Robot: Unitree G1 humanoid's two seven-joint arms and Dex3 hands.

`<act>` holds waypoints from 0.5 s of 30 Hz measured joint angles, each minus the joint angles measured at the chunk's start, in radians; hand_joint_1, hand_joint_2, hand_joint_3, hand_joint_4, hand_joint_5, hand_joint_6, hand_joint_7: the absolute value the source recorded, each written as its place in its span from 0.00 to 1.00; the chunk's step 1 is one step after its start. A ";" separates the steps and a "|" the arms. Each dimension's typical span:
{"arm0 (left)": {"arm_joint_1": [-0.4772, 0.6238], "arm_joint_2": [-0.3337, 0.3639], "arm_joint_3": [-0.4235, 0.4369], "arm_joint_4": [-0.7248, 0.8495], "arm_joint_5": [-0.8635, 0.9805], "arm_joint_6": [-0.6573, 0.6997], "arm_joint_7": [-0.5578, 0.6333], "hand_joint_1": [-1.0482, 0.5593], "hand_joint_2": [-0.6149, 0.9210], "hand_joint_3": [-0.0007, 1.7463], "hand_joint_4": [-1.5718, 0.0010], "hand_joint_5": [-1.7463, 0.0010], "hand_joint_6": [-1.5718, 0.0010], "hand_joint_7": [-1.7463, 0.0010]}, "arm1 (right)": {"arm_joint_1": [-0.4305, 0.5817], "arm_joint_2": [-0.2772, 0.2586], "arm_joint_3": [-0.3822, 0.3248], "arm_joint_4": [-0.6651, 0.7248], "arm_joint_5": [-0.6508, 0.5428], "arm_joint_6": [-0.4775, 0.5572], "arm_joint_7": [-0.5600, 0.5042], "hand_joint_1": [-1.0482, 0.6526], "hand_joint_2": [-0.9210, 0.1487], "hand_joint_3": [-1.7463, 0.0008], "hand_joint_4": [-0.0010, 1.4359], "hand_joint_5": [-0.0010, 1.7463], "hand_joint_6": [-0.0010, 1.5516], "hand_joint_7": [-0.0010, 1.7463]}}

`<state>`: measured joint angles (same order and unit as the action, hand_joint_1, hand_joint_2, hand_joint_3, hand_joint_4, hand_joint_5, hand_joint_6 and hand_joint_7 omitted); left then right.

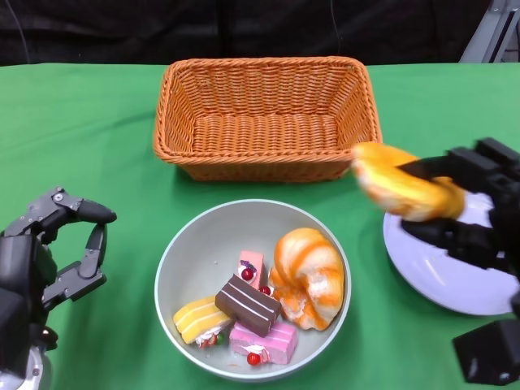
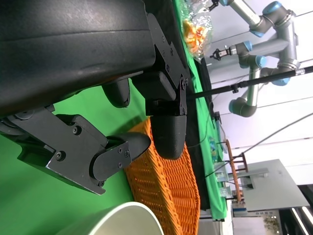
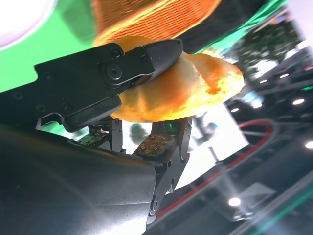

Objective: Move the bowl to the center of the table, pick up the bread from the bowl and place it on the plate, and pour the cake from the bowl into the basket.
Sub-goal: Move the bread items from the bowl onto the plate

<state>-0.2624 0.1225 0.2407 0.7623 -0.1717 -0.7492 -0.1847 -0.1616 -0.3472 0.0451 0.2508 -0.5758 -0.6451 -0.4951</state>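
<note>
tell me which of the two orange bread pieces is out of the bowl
The orange bread roll gripped by the right hand above the white plate; the swirled one lies in the grey bowl.

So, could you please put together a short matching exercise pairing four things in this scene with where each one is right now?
Things:
1. bread roll
2. croissant
3. basket
4. plate

Places:
A. in the bowl, beside the cake pieces
B. at the far side of the table, behind the bowl
C. on the table under the right robot hand
D. held in the right robot hand, above the table

Pairs: 1-D, 2-A, 3-B, 4-C
</note>
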 measured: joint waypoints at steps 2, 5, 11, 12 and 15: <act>-0.001 0.007 0.003 0.003 0.000 0.000 -0.002 0.59 0.80 0.55 0.50 0.00 0.51 0.30 | 0.005 -0.006 -0.025 0.034 0.001 0.000 -0.016 0.58 0.06 0.99 0.54 0.78 0.56 0.46; -0.004 0.013 0.008 0.005 0.001 0.000 -0.002 0.60 0.80 0.55 0.50 0.00 0.51 0.30 | 0.009 -0.012 -0.056 0.109 0.008 -0.002 -0.033 0.58 0.06 0.99 0.55 0.77 0.57 0.45; -0.006 0.021 0.009 0.005 0.004 0.003 -0.002 0.60 0.80 0.55 0.51 0.00 0.51 0.30 | 0.005 -0.029 -0.062 0.256 0.017 -0.009 -0.043 0.59 0.05 0.99 0.55 0.77 0.57 0.42; -0.006 0.021 0.010 0.005 0.004 0.004 -0.001 0.59 0.80 0.55 0.51 0.00 0.51 0.30 | 0.002 -0.031 -0.062 0.280 0.017 -0.012 -0.047 0.60 0.05 0.99 0.56 0.76 0.58 0.41; -0.006 0.021 0.010 0.005 0.006 0.005 0.001 0.59 0.80 0.55 0.51 0.00 0.51 0.29 | -0.018 -0.038 -0.059 0.344 0.016 -0.014 -0.068 0.60 0.06 0.99 0.56 0.75 0.60 0.39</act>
<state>-0.2686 0.1440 0.2511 0.7674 -0.1661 -0.7443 -0.1832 -0.1794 -0.3852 -0.0142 0.5951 -0.5594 -0.6589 -0.5635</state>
